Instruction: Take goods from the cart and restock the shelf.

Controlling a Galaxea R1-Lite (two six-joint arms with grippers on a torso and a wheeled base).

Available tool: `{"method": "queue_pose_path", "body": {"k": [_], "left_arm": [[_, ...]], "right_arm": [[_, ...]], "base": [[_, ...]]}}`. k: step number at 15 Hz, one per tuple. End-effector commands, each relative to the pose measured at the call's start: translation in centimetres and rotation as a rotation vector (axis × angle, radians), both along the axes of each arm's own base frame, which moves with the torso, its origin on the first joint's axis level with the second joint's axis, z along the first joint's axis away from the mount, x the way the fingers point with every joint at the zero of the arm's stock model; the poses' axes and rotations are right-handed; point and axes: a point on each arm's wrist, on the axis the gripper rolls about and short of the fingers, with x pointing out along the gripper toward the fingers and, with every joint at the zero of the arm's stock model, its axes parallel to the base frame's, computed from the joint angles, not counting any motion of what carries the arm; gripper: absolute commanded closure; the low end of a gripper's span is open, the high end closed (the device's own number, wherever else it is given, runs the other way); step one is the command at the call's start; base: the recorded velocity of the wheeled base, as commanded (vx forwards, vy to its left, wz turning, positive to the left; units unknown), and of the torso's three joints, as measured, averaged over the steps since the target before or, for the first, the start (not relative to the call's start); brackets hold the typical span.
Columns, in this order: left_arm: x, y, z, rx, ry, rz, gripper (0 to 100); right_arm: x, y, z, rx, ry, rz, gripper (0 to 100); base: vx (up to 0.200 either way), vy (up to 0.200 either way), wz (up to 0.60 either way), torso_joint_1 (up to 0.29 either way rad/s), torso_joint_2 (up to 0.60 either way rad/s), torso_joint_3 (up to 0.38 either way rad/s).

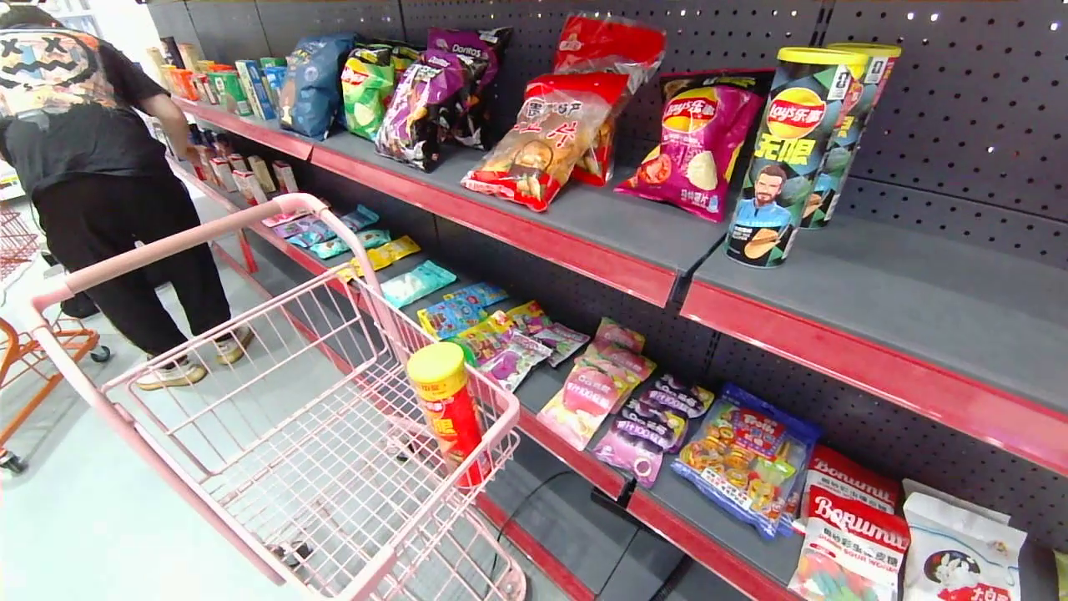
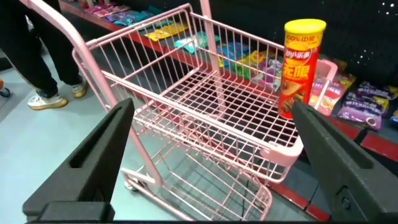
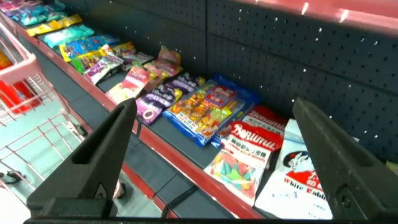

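A pink wire cart (image 1: 275, 434) stands in front of the shelf. A red chip can with a yellow lid (image 1: 446, 409) stands upright in the basket corner nearest the shelf. In the left wrist view my left gripper (image 2: 211, 106) is open, facing the cart basket (image 2: 217, 106) from a way back, with the can (image 2: 300, 65) beyond its fingers and nothing between them. My right gripper (image 3: 214, 102) is open and empty, facing the lower shelf's snack bags (image 3: 205, 109) from a way back, with the cart's rim (image 3: 22, 62) off to one side.
Two tall chip cans (image 1: 784, 159) stand on the upper shelf (image 1: 901, 292), with bare grey board to their right. Chip bags (image 1: 542, 138) fill the shelf further left. Candy packs (image 1: 747, 455) lie on the lower shelf. An orange cart (image 1: 33, 359) stands at the far left.
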Motion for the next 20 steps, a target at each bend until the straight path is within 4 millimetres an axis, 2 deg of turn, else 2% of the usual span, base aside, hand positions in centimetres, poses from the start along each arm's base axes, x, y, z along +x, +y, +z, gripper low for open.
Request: {"method": "queue_pose_path", "body": {"k": [1,3,4,5,6,7,8,9,10,11,13,14,16,17,20], "left_arm": [[0.0,0.0,0.0,0.000,0.002,-0.003,0],[0.0,0.0,0.1,-0.015,-0.003,-0.004,0],[-0.3,0.0,3.0,-0.030,-0.048,-0.048,0],[0.4,0.0,7.3,-0.092,-0.031,-0.073,0],[2.6,0.0,12.7,-0.221,-0.015,-0.055,0],[6.6,-0.2,17.7,-0.293,0.007,-0.048,0],[10.7,-0.4,17.8,-0.272,0.101,-0.037,0],[14.7,-0.6,16.7,-0.216,0.189,-0.048,0],[17.1,-0.8,15.7,-0.204,0.246,-0.079,0],[21.1,-1.3,14.3,-0.191,0.277,-0.191,0],[25.9,-1.7,11.1,-0.084,0.326,-0.336,0],[27.4,-1.8,9.6,-0.027,0.347,-0.381,0],[28.9,-2.2,7.9,-0.015,0.391,-0.472,0],[29.9,-2.3,6.1,-0.013,0.431,-0.520,0],[33.0,-3.0,3.2,0.035,0.350,-0.551,0]], "right_arm": [[0.0,0.0,0.0,0.000,0.000,-0.001,0],[0.0,0.0,0.0,0.000,0.000,-0.001,0],[0.0,0.0,0.0,0.000,0.000,-0.001,0],[0.0,0.0,0.0,0.001,0.000,-0.001,0],[0.0,0.0,0.0,0.001,0.000,-0.001,0],[0.0,0.0,0.0,0.000,0.000,-0.001,0],[0.0,0.0,0.0,0.000,0.000,-0.001,0],[0.0,0.0,0.0,0.001,0.000,-0.001,0],[0.0,0.0,0.0,0.000,0.000,-0.001,0],[0.0,0.0,0.0,-0.002,0.000,-0.001,0],[0.0,0.0,0.0,-0.002,0.000,-0.001,0],[0.0,0.0,0.0,-0.002,0.000,-0.001,0],[0.0,0.0,0.0,-0.002,0.000,-0.001,0],[0.0,0.0,0.0,-0.002,0.000,-0.001,0],[0.0,0.0,0.0,-0.002,0.000,-0.001,0]], "base": [[0.000,0.000,0.00,-0.115,0.39,0.276],[0.000,0.000,0.00,-0.054,0.18,0.117],[0.000,0.000,0.00,-0.022,0.07,0.046],[0.000,0.000,0.00,-0.022,0.05,0.032],[0.000,0.000,0.00,0.000,0.00,0.000],[0.000,0.000,0.00,0.000,0.00,0.000],[0.000,0.000,0.00,0.000,0.00,0.000],[0.000,0.000,0.00,0.000,0.00,0.000],[0.000,0.000,0.00,0.000,0.00,0.000],[0.000,0.000,0.00,0.000,0.00,0.000],[0.000,0.000,0.00,0.000,0.00,0.000],[0.000,0.000,0.00,0.000,0.00,0.000],[0.000,0.000,0.00,0.000,0.00,0.000],[0.000,0.000,0.00,0.000,0.00,0.000],[0.000,0.000,0.00,0.000,0.00,0.000]]}}
